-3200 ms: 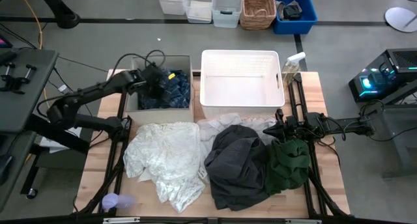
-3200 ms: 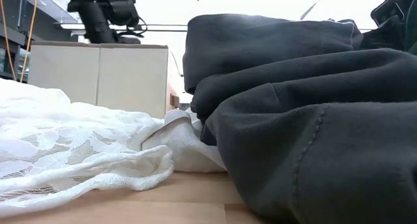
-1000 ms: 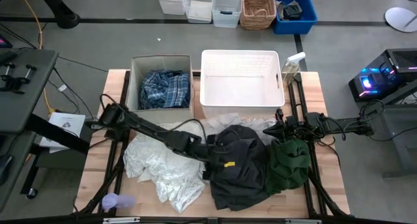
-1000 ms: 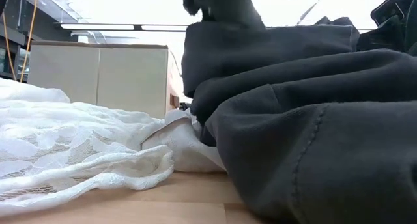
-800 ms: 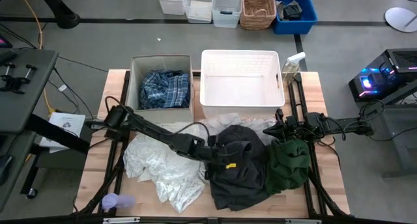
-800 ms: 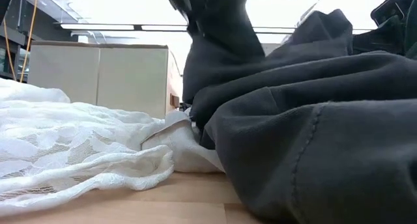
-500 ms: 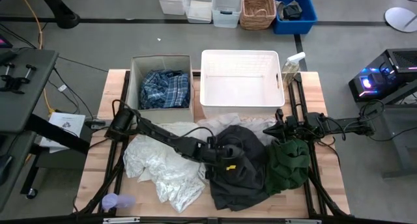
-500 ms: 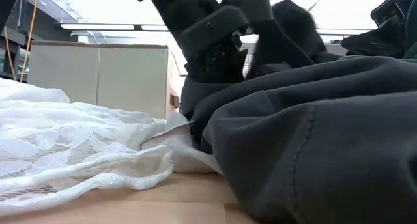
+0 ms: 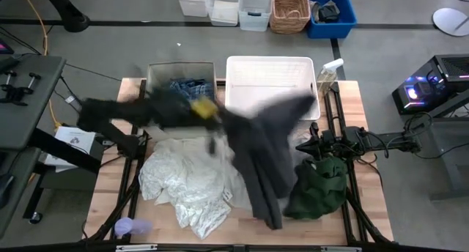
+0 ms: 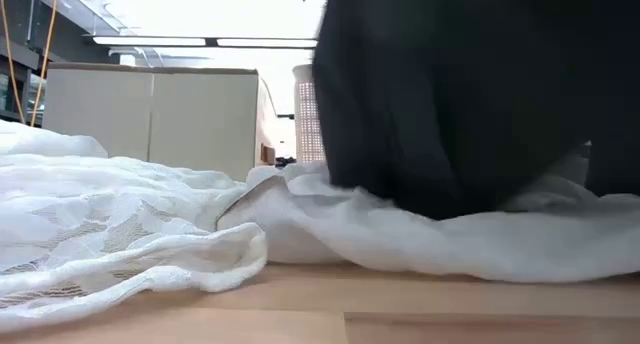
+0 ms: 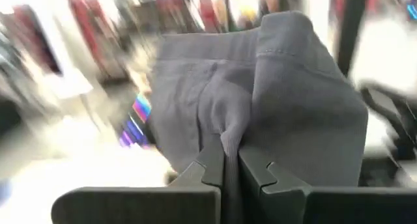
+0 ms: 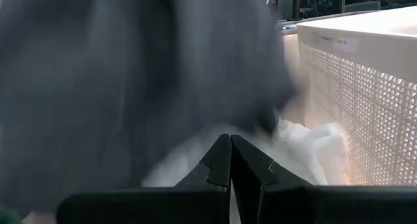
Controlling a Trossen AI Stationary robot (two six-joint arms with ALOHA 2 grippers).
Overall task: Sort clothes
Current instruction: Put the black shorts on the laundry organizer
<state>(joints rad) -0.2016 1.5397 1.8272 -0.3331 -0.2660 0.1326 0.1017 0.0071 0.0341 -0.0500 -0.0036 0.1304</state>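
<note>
My left gripper (image 9: 215,123), blurred, is raised near the beige box (image 9: 157,76) and shut on the dark grey piece (image 9: 264,153). That piece streams from it across the table's middle and fills the upper right of the low view (image 10: 470,94). A white lace piece (image 9: 187,182) and another white piece (image 10: 450,234) lie spread on the table. The dark green piece (image 9: 319,187) lies in a heap at the right, with my right gripper (image 9: 314,144) shut just beyond it. The plaid shirt (image 9: 192,86) lies in the beige box. My left gripper pinches a bunched fold of the dark grey piece (image 11: 232,138) between its two fingers, several layers gathered together. The fingers point about level. The garment hangs down and away from the hold, and its lower end (image 9: 272,217) reaches down to the white pieces.
A white plastic basket (image 9: 233,98) stands at the far middle, right of the beige box. A spray bottle (image 9: 330,72) stands by the basket's right side. A pale purple object (image 9: 126,226) lies at the near left corner. Bins stand on the floor beyond the table.
My left gripper has taken hold of the dark grey piece in the pile, then risen fast and swung toward the far left, toward the beige box, tipping to level. The grey piece has been pulled up off the pile and stretched out, uncovering white cloth beneath.
</note>
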